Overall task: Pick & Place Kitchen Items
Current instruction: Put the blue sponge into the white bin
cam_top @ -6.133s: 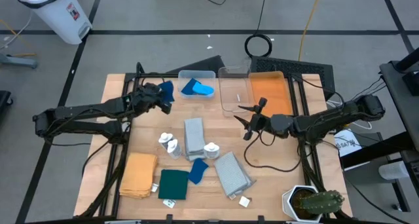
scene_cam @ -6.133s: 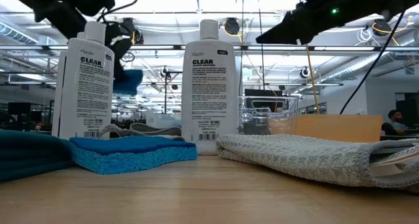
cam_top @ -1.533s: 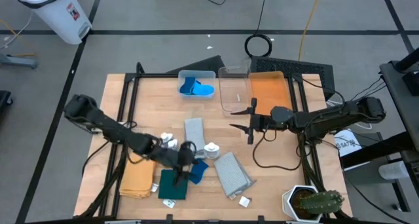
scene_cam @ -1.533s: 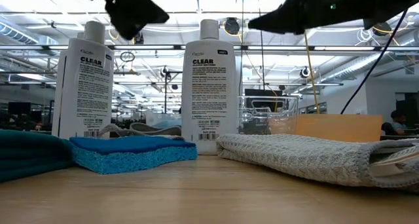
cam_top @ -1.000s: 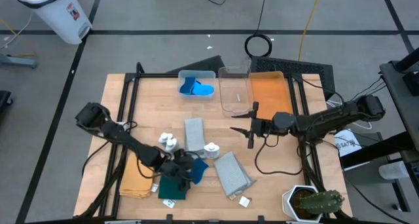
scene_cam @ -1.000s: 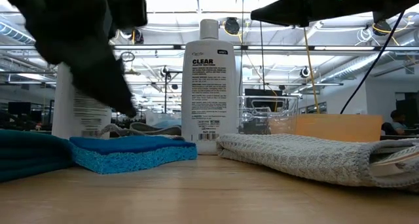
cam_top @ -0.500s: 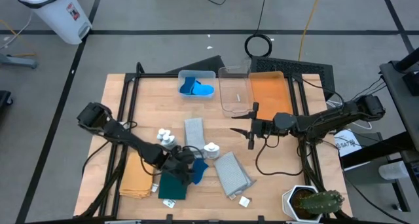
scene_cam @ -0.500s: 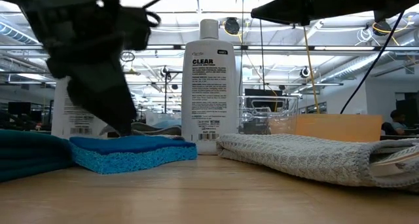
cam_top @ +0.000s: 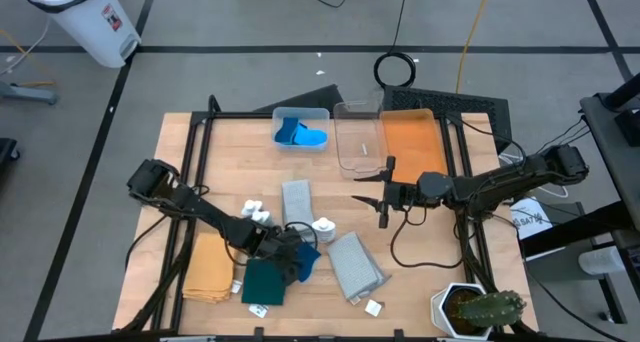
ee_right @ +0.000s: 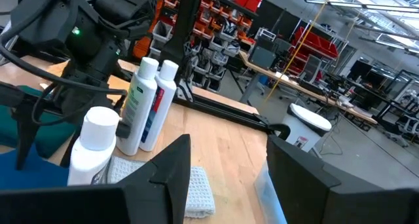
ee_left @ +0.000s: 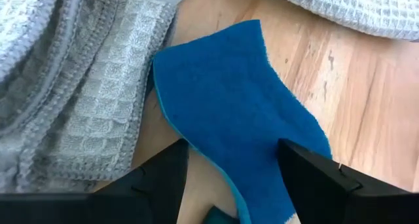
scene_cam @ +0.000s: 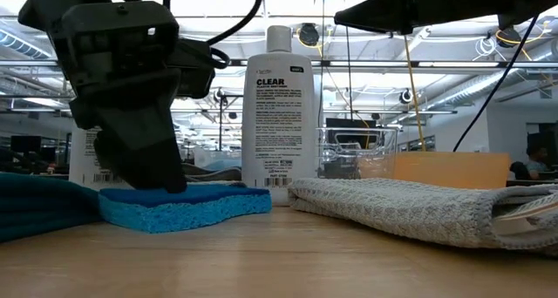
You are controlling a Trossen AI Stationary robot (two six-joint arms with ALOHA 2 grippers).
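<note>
A small blue cloth piece (cam_top: 306,260) lies flat on the table between the dark green folded cloth (cam_top: 264,282) and a grey folded cloth (cam_top: 355,265). My left gripper (cam_top: 293,257) is open and down over the piece, with one finger on either side of it in the left wrist view (ee_left: 232,152). My right gripper (cam_top: 383,197) is open and empty, hovering above the table's right middle. White bottles (cam_top: 255,214) stand near a second grey cloth (cam_top: 297,204). The mustard-yellow cloth (cam_top: 212,267) lies at the near left. My left gripper comes at the blue piece from above, pointing down, with its fingers spread. In the low view one fingertip (scene_cam: 161,178) meets the piece's top face (scene_cam: 196,196) near one end. The piece lies flat on the table, not lifted.
A clear bin (cam_top: 322,117) at the far edge holds more blue pieces (cam_top: 300,135). Beside it stand another clear bin (cam_top: 358,140) and an orange tray (cam_top: 412,142). A potted cactus (cam_top: 482,308) is at the near right corner. One bottle (cam_top: 322,227) stands close to the left gripper.
My left gripper has come down onto the blue piece on the table and moved well toward the table's near edge. It has opened.
</note>
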